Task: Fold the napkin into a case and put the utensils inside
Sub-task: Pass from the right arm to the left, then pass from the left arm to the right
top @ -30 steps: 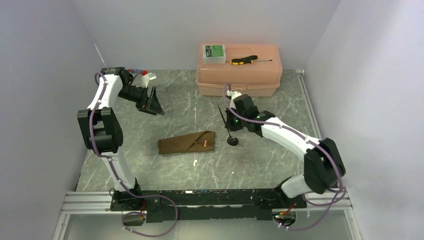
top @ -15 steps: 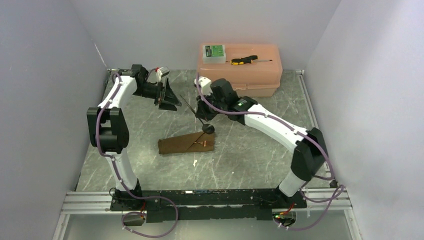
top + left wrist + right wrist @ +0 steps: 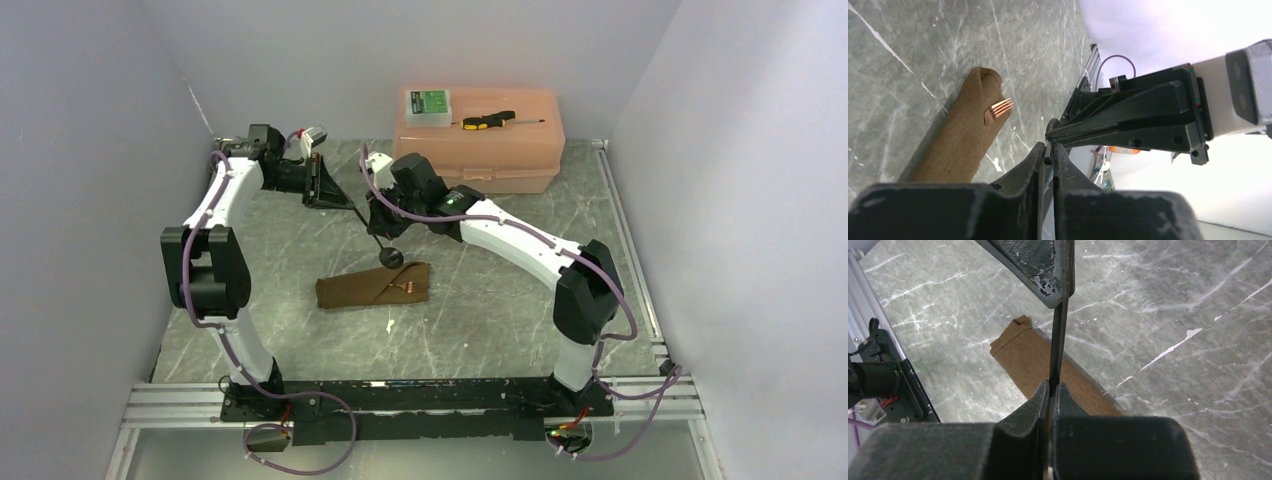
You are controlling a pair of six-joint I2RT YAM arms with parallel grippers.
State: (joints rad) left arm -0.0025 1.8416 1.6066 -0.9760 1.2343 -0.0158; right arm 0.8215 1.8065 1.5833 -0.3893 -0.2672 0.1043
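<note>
The napkin lies folded as a narrow brown case (image 3: pixel 360 290) in the middle of the table, with copper fork tines (image 3: pixel 1000 106) sticking out under its flap. Above its far edge hangs a dark utensil (image 3: pixel 390 258), rounded black end down and thin handle slanting up to the left. My right gripper (image 3: pixel 383 222) is shut on the handle's middle (image 3: pixel 1057 355). My left gripper (image 3: pixel 350 203) is shut on the handle's upper tip (image 3: pixel 1048 159), facing the right gripper's fingers (image 3: pixel 1128 120). In the right wrist view the case (image 3: pixel 1023 357) lies below the handle.
A pink plastic box (image 3: pixel 480 160) stands at the back, just behind the right wrist. It carries a yellow-and-black screwdriver (image 3: pixel 488 120) and a small green-labelled case (image 3: pixel 428 103). A white scrap (image 3: pixel 390 324) lies near the napkin's front. Walls close in on both sides.
My right arm carried the utensil left, to above the case's far edge. My left gripper swung in towards it and closed from wide open onto the handle's tip.
</note>
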